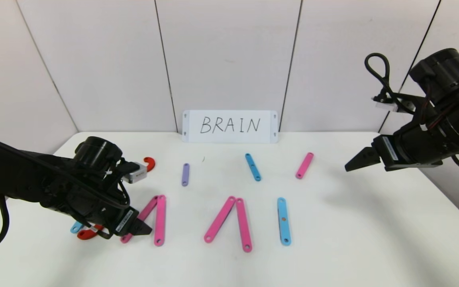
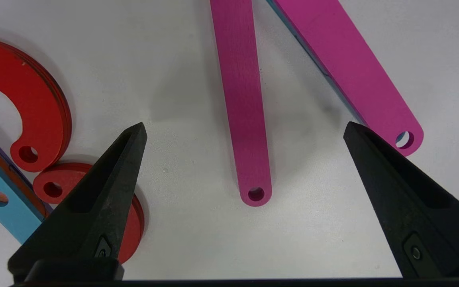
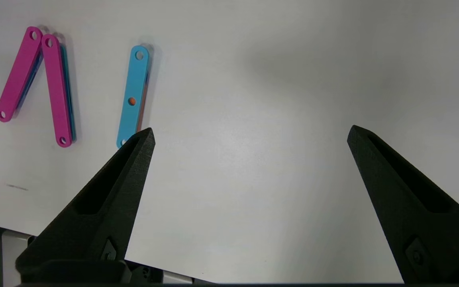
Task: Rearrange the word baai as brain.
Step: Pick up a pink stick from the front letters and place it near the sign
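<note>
The word [image 1: 197, 217] lies flat on the white counter [image 1: 353, 239], in front of the white card [image 1: 230, 126]; its pink strips make two pointy shapes, with a blue strip [image 1: 283, 221] beside them. The left claw [image 2: 245, 129] hangs low over the left pink pair [image 1: 154, 218], spread wide, holding nothing; the right claw [image 3: 249, 133] floats far right of the card, spread wide too.
</note>
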